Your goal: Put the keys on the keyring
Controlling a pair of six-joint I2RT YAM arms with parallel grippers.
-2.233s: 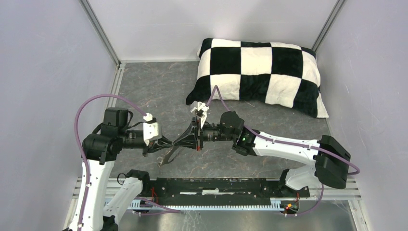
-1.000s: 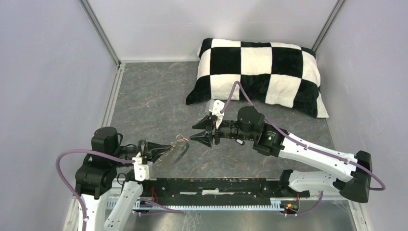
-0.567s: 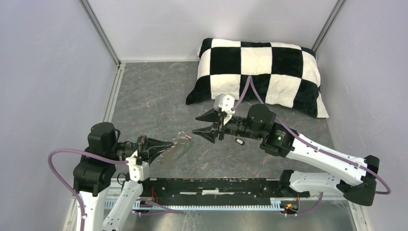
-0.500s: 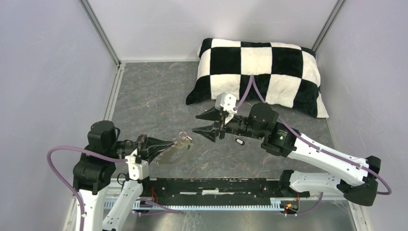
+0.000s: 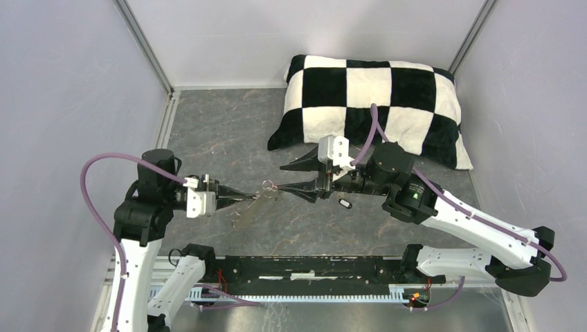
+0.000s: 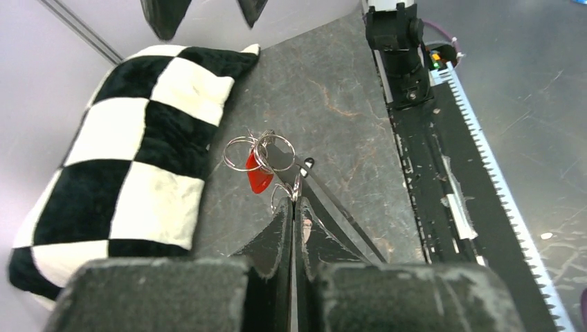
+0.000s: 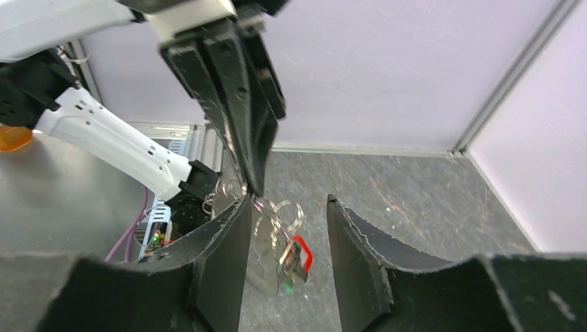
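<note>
My left gripper (image 5: pixel 242 196) is shut on a wire ring of the keyring bunch (image 5: pixel 268 187) and holds it above the table. In the left wrist view my left gripper (image 6: pixel 291 205) pinches the rings (image 6: pixel 259 149). A red tag (image 6: pixel 259 177) hangs from them, and the flat fob (image 6: pixel 339 207) shows edge-on. My right gripper (image 5: pixel 291 176) is open, with its lower fingertip at the rings. In the right wrist view my right gripper (image 7: pixel 288 200) has the rings, the red tag (image 7: pixel 300 253) and a green speck (image 7: pixel 286 288) between its jaws, untouched. A black oblong tag (image 5: pixel 344 203) lies on the table.
A black-and-white checked pillow (image 5: pixel 374 104) lies at the back right and also shows in the left wrist view (image 6: pixel 124 159). Grey walls with metal corner posts close in the table. A black toothed rail (image 5: pixel 311 266) runs along the near edge.
My left arm has risen and carried the bunch up and toward my right gripper. My right gripper has opened, shifted slightly right, and now has the rings between its jaws.
</note>
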